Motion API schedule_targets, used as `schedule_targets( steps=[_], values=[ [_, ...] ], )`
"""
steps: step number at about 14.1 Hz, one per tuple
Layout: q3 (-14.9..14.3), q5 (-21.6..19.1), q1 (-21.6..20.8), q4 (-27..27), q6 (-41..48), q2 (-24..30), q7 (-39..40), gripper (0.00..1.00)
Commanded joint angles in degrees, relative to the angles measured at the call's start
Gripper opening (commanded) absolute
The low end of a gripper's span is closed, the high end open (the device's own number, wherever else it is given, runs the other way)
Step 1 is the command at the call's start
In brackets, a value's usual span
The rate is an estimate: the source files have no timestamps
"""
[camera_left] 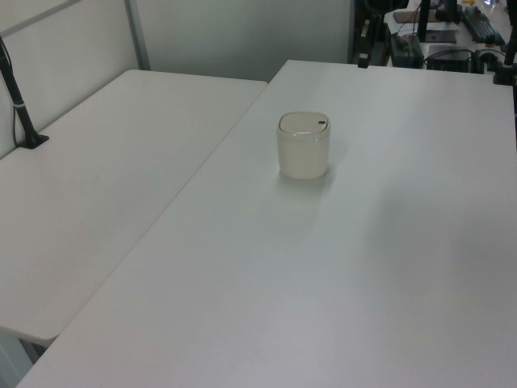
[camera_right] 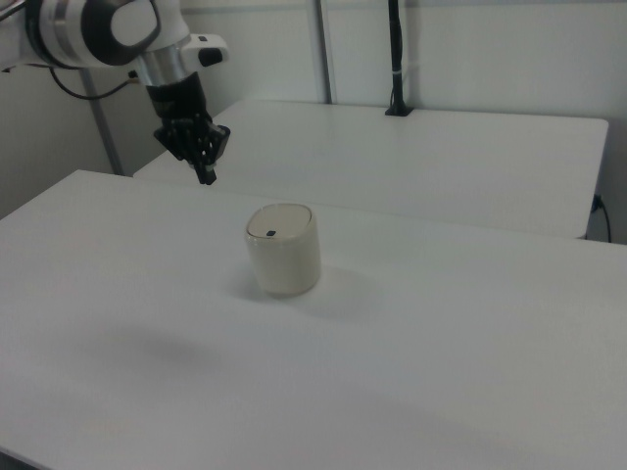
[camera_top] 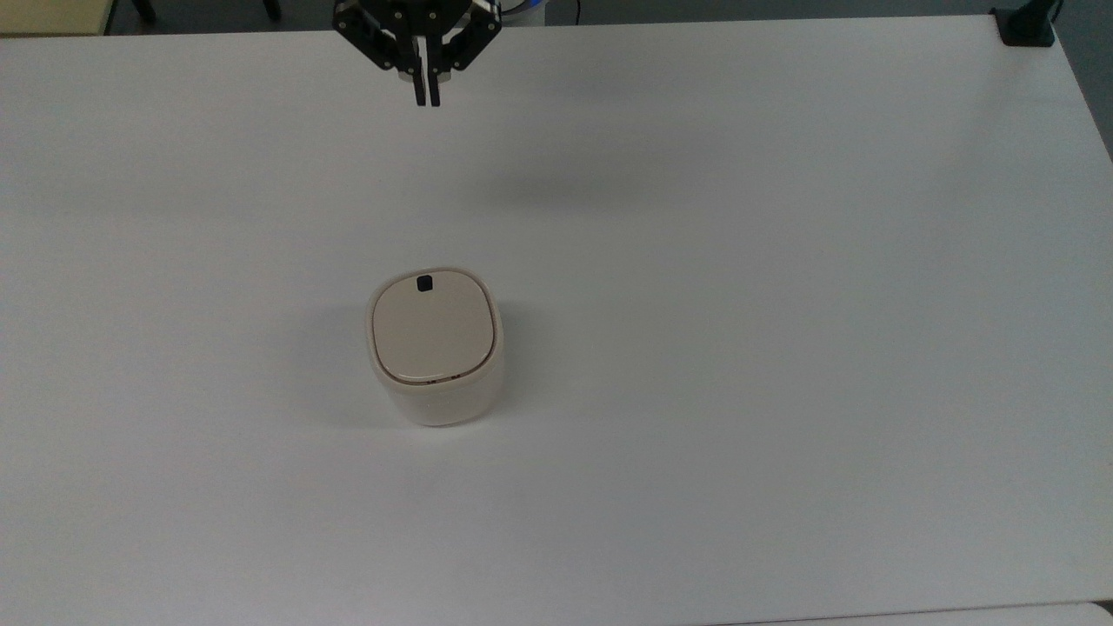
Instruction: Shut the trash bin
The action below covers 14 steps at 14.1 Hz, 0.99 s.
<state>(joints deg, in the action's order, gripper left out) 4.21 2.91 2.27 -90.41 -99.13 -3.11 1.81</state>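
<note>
The trash bin (camera_top: 435,348) is a small cream-white rounded-square tub on the white table (camera_top: 783,348). Its flat beige lid (camera_top: 433,332) lies down flush, with a small black button (camera_top: 424,283) near the far edge. The same trash bin (camera_left: 304,145) stands mid-table in the left view, and the trash bin (camera_right: 283,249) is also in the right view. My gripper (camera_top: 426,102) hangs high at the top view's upper edge, well away from the bin, its two fingers together and holding nothing. My gripper (camera_right: 207,179) hovers up and to the right view's left of the bin.
A second white table (camera_left: 105,178) adjoins on the left view's left, with a black clamp post (camera_left: 20,101) on it. A black clamp (camera_top: 1026,26) sits at the top view's upper right corner. Desks with equipment (camera_left: 452,32) stand beyond the table's far edge.
</note>
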Motion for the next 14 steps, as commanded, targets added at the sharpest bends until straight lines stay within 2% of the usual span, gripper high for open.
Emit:
schedule_targets(
  steps=[1, 2, 3, 4, 5, 7, 14],
  values=[
    [-1.1, 0.7, -3.1, -5.1, 0.4, 4.0, -4.2, 0.25],
    [-1.1, 0.7, -2.6, -4.9, 0.6, 4.0, -4.5, 0.35],
    [-1.1, 0.7, -2.4, -4.9, 0.7, 4.0, -4.5, 0.53],
    [-1.1, 0.6, -2.4, -4.9, 0.8, 4.0, -4.5, 0.75],
    [-1.1, 0.6, -2.4, -4.9, 0.9, 4.1, -4.5, 0.79],
    [-1.1, 0.6, -2.4, -4.8, 1.6, 4.1, -4.6, 1.0],
    [-1.1, 0.5, -2.4, -4.1, 5.6, 4.2, -5.0, 1.0]
  ],
)
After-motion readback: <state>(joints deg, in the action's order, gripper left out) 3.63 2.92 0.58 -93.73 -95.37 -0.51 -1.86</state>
